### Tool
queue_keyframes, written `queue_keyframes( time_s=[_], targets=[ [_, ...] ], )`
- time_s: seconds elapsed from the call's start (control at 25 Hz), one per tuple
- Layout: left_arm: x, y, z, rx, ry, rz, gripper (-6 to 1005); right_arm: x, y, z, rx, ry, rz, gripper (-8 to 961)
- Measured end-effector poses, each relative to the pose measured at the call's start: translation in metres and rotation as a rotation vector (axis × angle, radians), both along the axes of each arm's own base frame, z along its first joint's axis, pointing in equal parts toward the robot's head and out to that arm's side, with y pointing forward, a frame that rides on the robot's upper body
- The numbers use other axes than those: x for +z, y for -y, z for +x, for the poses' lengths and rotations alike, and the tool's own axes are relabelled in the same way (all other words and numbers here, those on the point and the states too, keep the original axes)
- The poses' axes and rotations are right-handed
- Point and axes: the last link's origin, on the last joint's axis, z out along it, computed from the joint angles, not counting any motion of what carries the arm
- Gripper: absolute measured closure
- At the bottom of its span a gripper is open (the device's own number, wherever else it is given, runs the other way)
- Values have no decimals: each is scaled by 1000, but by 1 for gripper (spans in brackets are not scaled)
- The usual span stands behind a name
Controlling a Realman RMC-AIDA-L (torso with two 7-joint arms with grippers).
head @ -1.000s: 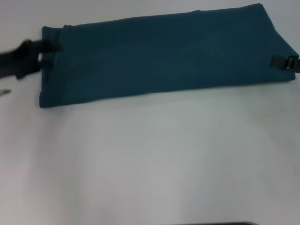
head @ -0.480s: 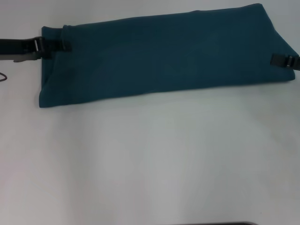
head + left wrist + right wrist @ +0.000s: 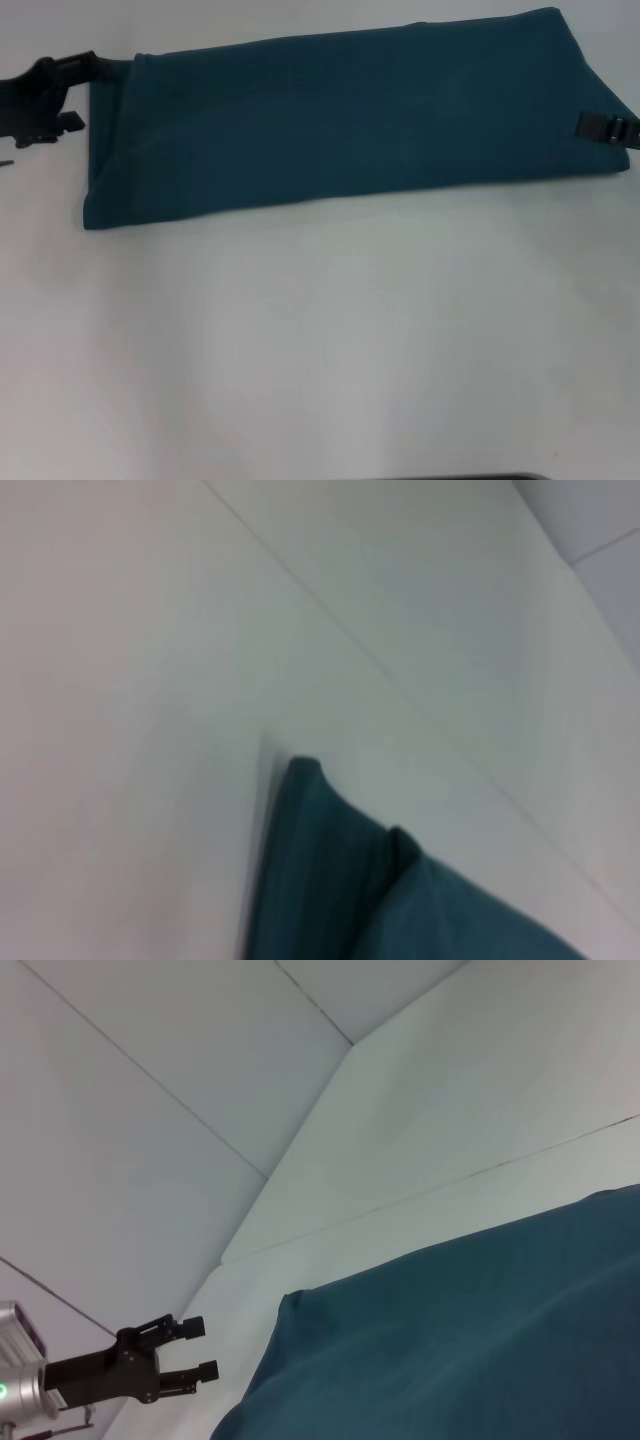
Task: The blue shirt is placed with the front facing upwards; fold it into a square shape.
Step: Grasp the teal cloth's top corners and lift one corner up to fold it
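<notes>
Cloth fills the far half of our white worktop (image 3: 320,350): the blue shirt (image 3: 350,125) lies already folded into a long flat band, plain side up, no lettering showing. Its long axis runs across our view from left to right, the right end sitting slightly farther back than the left.

Starting at the left, our left pincer (image 3: 95,68) sits just off the band's far left corner, apart from the cloth and not gripping it. The right wrist view shows this pincer (image 3: 190,1348) from across the worktop with its 2 fingers parted wide and nothing between them. The left wrist view shows only the layered corner of the shirt (image 3: 330,880) close below that arm.

Across the middle, the band lies smooth, with no obvious bunching.

At the right end, our right pincer (image 3: 608,130) is at the short edge of the shirt. We cannot tell whether it is closed on the fabric, merely resting against it or just above it.

We judge that the band still needs folding across its length to become a square. Each short end lies right beside 1 pincer, so either end could be carried along the long axis toward the other.
</notes>
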Motion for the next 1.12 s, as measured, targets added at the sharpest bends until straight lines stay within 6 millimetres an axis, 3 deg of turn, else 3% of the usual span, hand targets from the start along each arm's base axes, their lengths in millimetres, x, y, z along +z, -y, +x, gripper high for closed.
queue_keyframes(
  time_s=[1.12],
  targets=[
    [-24, 3, -14, 6, -104, 0, 93, 0, 2, 2, -5, 1, 4, 38]
  ],
)
